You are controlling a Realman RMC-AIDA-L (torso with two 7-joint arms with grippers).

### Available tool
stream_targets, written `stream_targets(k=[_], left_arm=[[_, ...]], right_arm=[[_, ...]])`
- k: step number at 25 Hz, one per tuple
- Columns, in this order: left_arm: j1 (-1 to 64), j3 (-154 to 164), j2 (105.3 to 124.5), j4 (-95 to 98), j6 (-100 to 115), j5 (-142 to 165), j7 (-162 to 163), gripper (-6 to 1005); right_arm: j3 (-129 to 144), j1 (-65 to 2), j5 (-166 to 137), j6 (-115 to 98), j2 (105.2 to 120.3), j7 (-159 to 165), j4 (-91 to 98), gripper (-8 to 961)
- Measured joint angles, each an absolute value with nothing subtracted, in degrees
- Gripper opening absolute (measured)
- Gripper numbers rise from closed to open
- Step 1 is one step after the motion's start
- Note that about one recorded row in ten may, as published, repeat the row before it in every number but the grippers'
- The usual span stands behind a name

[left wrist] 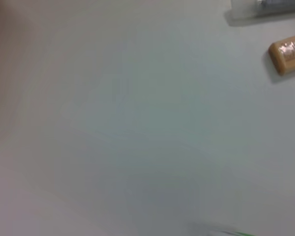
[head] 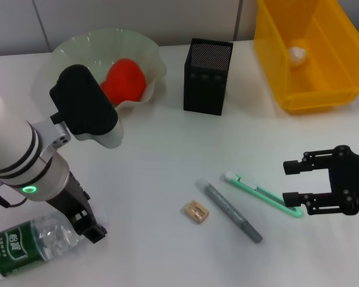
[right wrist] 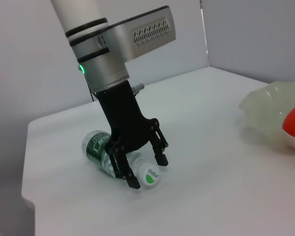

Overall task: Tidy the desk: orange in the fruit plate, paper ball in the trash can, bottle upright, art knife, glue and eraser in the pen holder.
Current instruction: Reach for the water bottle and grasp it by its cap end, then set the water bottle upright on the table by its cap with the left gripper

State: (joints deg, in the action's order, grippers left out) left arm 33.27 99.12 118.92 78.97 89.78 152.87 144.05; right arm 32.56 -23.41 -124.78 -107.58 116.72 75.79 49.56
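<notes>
Two jobs look done already: the orange (head: pixel 125 80) sits in the fruit plate (head: pixel 151 52) and the paper ball (head: pixel 297 55) lies in the yellow bin (head: pixel 347 78). The step in hand is the bottle (head: pixel 25 245), lying on its side at the near left of the tabletop (head: pixel 167 149). The left claw (right wrist: pixel 145 169) is down over its neck end, fingers spread on either side, not yet closed. Next it must close there and tip the bottle upright. The right claw (head: pixel 294 182) hovers open beside the knife (head: pixel 263 193); glue (head: pixel 228 210) and eraser (head: pixel 196 211) lie near, the pen holder (head: pixel 207 76) beyond. The bottle's base is cut off in the head view, and actual contact cannot be told.
</notes>
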Motion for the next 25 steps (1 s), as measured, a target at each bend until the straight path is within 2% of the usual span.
stream_targets(k=[5,17,19,25], left_arm=[[33.3,98.9,118.91,78.6,89.8,152.6,143.8,786],[31.7,99.7,118.91,80.1,89.6,152.2,142.3,663],[30.1,99.6,118.79,82.5,88.9,151.9,141.8,453],[27.7,97.9,118.76,87.9,88.9,151.5,141.3,451]], right_arm=[[32.9,-23.9,-124.7,-107.5,116.72,75.8,49.6,633],[32.4,-24.0,-124.5,-107.8,116.72,75.9,49.2,632],[32.3,-23.9,-124.2,-107.8,116.72,75.9,49.1,632],[32.3,-23.8,-123.2,-108.3,116.72,75.7,49.1,632]])
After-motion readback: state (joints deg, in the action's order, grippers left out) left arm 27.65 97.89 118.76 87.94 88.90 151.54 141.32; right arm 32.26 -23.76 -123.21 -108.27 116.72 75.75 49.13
